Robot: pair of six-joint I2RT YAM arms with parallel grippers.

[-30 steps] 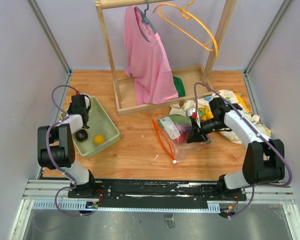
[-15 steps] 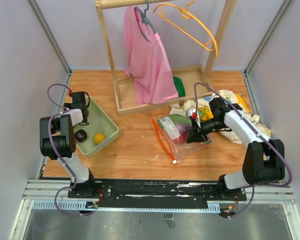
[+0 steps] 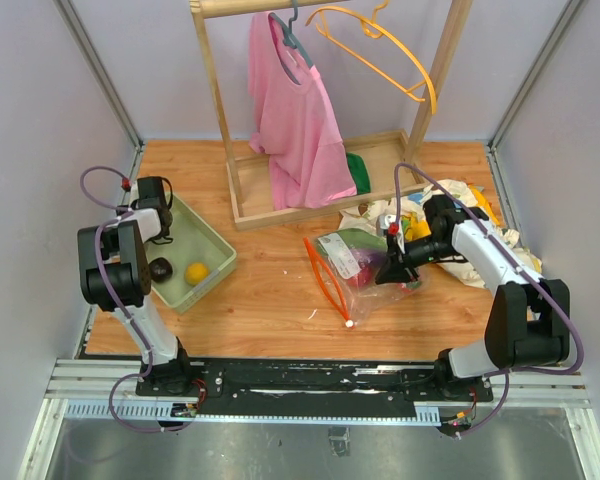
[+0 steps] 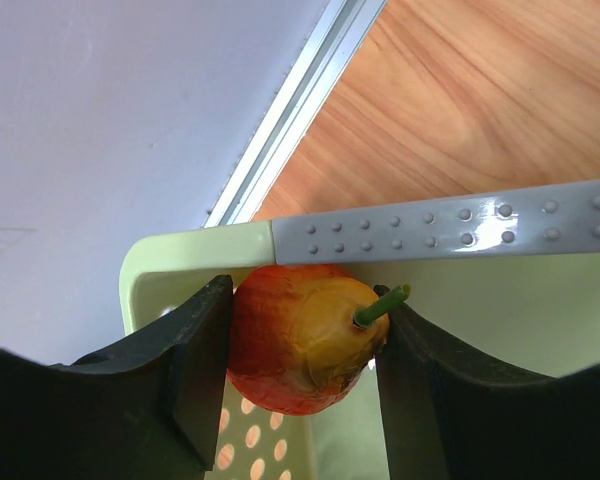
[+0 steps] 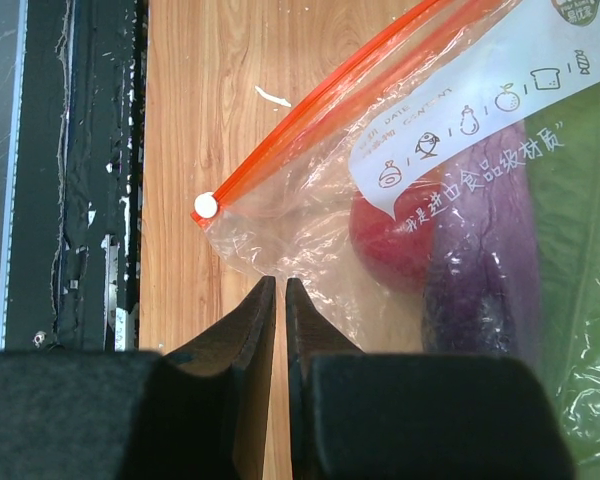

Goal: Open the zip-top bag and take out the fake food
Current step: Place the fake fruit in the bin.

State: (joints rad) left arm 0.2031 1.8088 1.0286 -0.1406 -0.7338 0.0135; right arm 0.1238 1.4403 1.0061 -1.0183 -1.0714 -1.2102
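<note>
- Fingers (image 4: 195, 360) of the left gripper (image 4: 302, 310) stand about half apart, clamped on one red-and-yellow plastic fruit (image 4: 290, 355) above the far-left corner of the pale green plastic tray (image 3: 220, 262). Its short green stem points at the right-hand finger.
- Two more pieces lie in that single tray, side by side near its near end: a dark purple round piece (image 3: 161, 269) on the left and a yellow round piece (image 3: 196, 272) on the right.
- One clear crinkly zip-top bag (image 3: 372, 288) lies flat on the wood right of centre, well apart from the tray. Its mouth faces left and its closed end faces right.
- The bag's orange-red zipper strip (image 3: 325, 285) runs far to near, slanting right toward the near end, where its white slider (image 3: 349, 323) sits. The two lips bow apart.
- Three pieces show through the film under the white label (image 5: 460, 110): a red piece (image 5: 390, 235), a long purple piece (image 5: 480, 270) and a green piece (image 5: 580, 300).
- The right gripper (image 5: 280, 290) is closed to a sliver, empty, hovering above the bag.
- A white-and-yellow printed cloth (image 3: 470, 205) lies crumpled just right of the bag.
</note>
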